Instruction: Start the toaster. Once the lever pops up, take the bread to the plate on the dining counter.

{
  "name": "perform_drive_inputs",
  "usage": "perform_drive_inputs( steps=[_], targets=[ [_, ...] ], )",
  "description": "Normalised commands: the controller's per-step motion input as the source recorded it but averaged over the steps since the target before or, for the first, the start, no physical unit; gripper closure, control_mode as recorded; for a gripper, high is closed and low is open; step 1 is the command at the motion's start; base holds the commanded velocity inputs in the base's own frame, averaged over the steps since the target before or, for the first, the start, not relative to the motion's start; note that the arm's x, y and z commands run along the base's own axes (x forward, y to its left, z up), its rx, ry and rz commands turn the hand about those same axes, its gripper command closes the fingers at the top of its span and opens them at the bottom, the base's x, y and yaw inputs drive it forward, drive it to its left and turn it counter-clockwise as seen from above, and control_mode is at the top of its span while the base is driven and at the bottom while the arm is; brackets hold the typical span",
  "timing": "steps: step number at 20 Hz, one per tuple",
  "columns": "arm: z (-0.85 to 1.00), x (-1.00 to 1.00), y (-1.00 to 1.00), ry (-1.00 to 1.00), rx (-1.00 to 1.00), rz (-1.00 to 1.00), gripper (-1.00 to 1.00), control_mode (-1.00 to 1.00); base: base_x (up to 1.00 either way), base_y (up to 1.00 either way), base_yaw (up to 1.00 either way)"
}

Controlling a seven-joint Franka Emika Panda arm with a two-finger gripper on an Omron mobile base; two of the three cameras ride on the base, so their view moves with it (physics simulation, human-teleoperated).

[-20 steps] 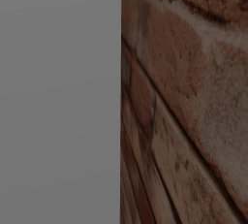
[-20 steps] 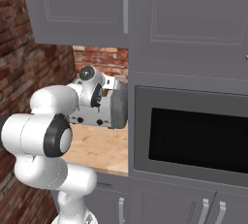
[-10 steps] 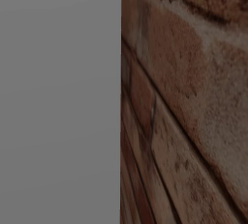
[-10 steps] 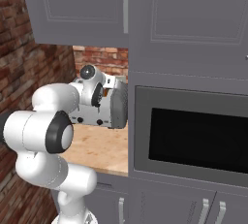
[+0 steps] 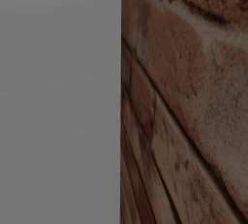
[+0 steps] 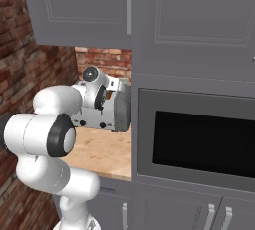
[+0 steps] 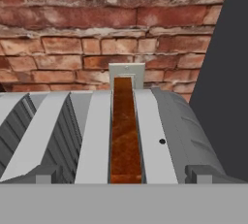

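A grey toaster [image 6: 118, 114] stands on the wooden counter [image 6: 102, 157] in a niche against the brick wall. From above, the toaster [image 7: 160, 136] has a tan-brown slice of bread [image 7: 124, 136] standing in its rightmost slot. My gripper [image 7: 123, 175] hovers over the near end of that slot, open, with one fingertip [image 7: 44, 173] on each side and nothing between them. In the right base view my wrist covers the toaster's left part. The plate and the dining counter are out of view.
A built-in microwave [image 6: 199, 142] fills the wall right of the niche, with grey upper cabinets [image 6: 89, 10] above. Brick wall [image 6: 30, 74] closes the left side. The left base view faces a close brick wall [image 5: 184, 102] and a flat grey panel [image 5: 58, 97].
Hardly anything: the arm's elbow has shifted a little, and the hand stays over the toaster with its jaws wide.
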Motion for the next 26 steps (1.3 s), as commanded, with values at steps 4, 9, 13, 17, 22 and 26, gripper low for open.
perform_drive_inputs(
  steps=[4, 9, 13, 17, 22, 26],
  targets=[
    [0.0, 0.0, 0.0, 0.0, 0.0, 0.0, 1.0, -1.0, 0.0, 0.0, 0.0],
    [0.0, 0.0, 0.0, 0.0, 0.0, 0.0, 1.0, -1.0, 0.0, 0.0, 0.0],
    [0.0, 0.0, 0.0, 0.0, 0.0, 0.0, 1.0, -1.0, 0.0, 0.0, 0.0],
    [0.0, 0.0, 0.0, 0.0, 0.0, 0.0, 1.0, -1.0, 0.0, 0.0, 0.0],
    [0.0, 0.0, 0.0, 0.0, 0.0, 0.0, 1.0, -1.0, 0.0, 0.0, 0.0],
    [0.0, 0.0, 0.0, 0.0, 0.0, 0.0, 1.0, -1.0, 0.0, 0.0, 0.0]
  ],
)
